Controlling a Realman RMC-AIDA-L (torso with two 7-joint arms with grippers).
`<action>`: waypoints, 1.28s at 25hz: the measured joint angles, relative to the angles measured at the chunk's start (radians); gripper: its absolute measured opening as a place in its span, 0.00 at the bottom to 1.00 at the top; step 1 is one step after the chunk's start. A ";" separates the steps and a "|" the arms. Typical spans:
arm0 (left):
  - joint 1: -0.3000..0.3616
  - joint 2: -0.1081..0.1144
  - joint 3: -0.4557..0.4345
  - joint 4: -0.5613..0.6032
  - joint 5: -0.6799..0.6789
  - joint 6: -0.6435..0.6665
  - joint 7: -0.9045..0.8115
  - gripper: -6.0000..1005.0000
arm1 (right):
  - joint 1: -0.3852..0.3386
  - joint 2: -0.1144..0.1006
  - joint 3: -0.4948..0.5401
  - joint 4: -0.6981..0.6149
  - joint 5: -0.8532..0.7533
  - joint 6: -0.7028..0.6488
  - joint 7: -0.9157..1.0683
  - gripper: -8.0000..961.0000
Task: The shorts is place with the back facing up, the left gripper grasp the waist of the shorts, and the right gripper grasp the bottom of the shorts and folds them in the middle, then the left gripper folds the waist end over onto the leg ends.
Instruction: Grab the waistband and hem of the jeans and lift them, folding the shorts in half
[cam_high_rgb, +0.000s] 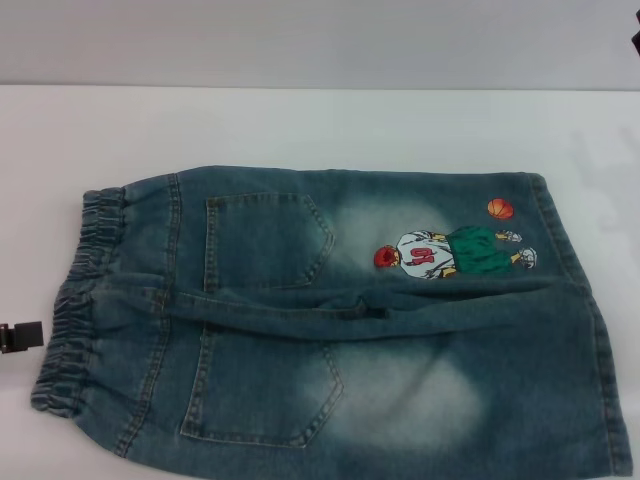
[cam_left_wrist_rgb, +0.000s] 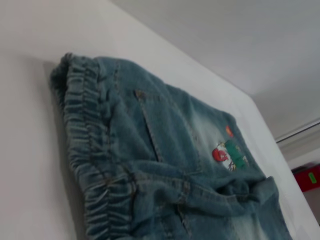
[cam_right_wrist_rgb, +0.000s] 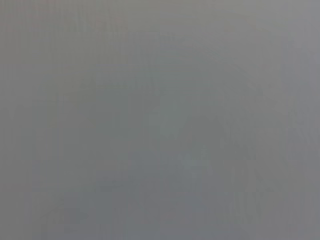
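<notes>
Denim shorts (cam_high_rgb: 330, 320) are lying flat on the white table (cam_high_rgb: 300, 125), back side up, with both rear pockets showing. The elastic waist (cam_high_rgb: 75, 300) is sitting toward the robot's left and the leg ends (cam_high_rgb: 585, 320) are reaching toward its right. A cartoon print (cam_high_rgb: 455, 252) of a basketball player is showing on the far leg, with a small orange ball (cam_high_rgb: 500, 208) just beside it. A raised fold of fabric is running along the middle seam between the two legs.

At the left edge of the head view, a small black piece of the left gripper (cam_high_rgb: 20, 336) is poking in, level with the table and just beside the waist, close to the gathered band; whether it is touching the cloth cannot be told. Only that tip is showing, so whether its fingers are apart or together cannot be told either. The left wrist view is looking low across the table at the waist (cam_left_wrist_rgb: 87, 150), with the shorts (cam_left_wrist_rgb: 190, 170) stretching away and the print (cam_left_wrist_rgb: 230, 154) lying farther off; none of that arm's own fingers are appearing there.

A dark sliver at the upper right corner of the head view may be part of the right arm. The right gripper itself is not showing anywhere, and the right wrist view is giving only a plain grey field.
</notes>
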 joint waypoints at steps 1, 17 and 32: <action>-0.001 0.000 0.000 0.000 0.007 0.000 -0.005 0.62 | 0.001 0.000 0.000 0.000 0.000 0.001 0.000 0.74; -0.002 0.002 -0.016 0.000 0.113 -0.067 -0.054 0.61 | 0.009 0.000 0.014 0.001 0.004 0.004 0.000 0.74; -0.021 -0.018 -0.017 0.000 0.199 -0.111 -0.060 0.60 | 0.019 0.000 0.015 0.008 0.007 -0.003 0.000 0.74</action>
